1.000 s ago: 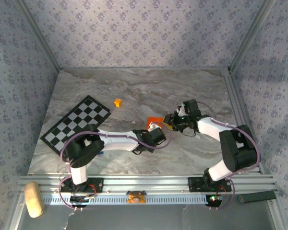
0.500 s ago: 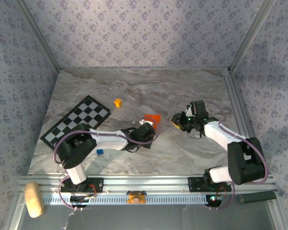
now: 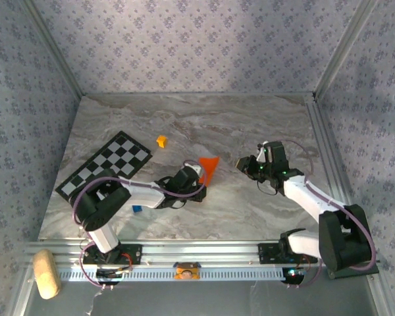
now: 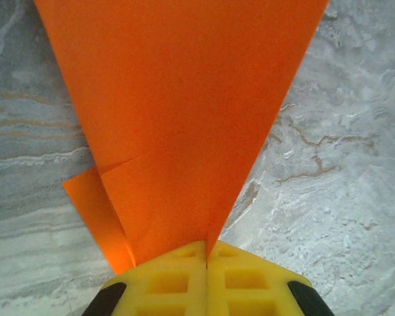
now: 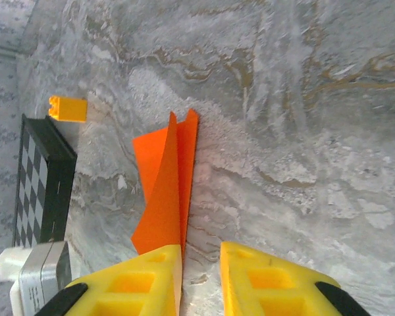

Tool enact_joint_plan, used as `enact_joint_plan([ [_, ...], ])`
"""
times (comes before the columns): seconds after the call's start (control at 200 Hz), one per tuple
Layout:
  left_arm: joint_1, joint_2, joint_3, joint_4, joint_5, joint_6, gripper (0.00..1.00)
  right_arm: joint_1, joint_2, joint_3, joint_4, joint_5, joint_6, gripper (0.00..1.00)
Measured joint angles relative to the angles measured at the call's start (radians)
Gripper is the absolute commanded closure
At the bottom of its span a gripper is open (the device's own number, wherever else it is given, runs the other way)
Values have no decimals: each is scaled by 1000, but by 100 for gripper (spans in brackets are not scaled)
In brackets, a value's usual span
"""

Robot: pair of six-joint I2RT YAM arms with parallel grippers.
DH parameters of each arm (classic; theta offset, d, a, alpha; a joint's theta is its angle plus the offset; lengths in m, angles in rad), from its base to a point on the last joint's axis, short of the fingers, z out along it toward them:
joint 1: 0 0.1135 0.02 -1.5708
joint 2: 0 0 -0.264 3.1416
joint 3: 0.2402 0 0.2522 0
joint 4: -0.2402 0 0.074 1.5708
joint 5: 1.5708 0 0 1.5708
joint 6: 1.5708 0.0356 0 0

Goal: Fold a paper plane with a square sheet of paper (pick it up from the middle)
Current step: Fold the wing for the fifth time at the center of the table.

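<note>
1. The left claw (image 4: 206,258) has its yellow fingers pressed together on the narrow end of the orange paper (image 4: 184,99). The folded sheet widens away from the grip, and a small flap sticks out on one side. Pinching at the point probably keeps the folded layers from springing apart.
2. The paper sits about mid-tabletop (image 3: 250,125), a little right of centre. It seems propped up on its fold rather than lying flat.
3. The right claw (image 3: 245,164) is spread with nothing between its fingers. It is near the paper on the right-edge side and faces it, likely ready to take or press a flap.
4. The checkered board (image 3: 105,170) lies by the left edge. The yellow block (image 3: 161,140) and a small blue piece (image 3: 137,209) are well apart from the paper. Bare marble towards the far and right edges gives room to swing.
</note>
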Motion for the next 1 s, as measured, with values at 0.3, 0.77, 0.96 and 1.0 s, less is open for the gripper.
enact_joint_plan([
  [0.3,74,44,-44,163,208,-60,100,71,55,-1,71,-98,-34,83],
  [0.77,114,129,-29,294,378,-126,100,133,145,5,96,-176,-91,87],
  [0.96,119,152,-24,333,412,-150,100,158,223,38,103,-212,-113,87],
  [1.0,120,156,-24,341,415,-158,100,160,237,45,108,-218,-116,87],
])
